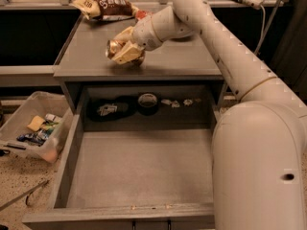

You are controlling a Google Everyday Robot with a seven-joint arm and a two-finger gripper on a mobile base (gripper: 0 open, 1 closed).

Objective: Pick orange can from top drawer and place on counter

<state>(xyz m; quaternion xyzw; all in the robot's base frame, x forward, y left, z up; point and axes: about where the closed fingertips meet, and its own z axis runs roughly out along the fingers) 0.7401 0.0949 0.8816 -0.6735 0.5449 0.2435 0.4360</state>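
My gripper is over the front left part of the grey counter, its cream fingers opening around the crushed orange can. The can sits at or just above the counter surface, near its front edge. The top drawer is pulled wide open below, its flat grey bottom bare at the front. My white arm reaches in from the right.
A brown snack bag and a red can lie at the counter's back. Dark items and small scraps sit at the drawer's rear. A clear plastic bin with oddments stands on the floor at left.
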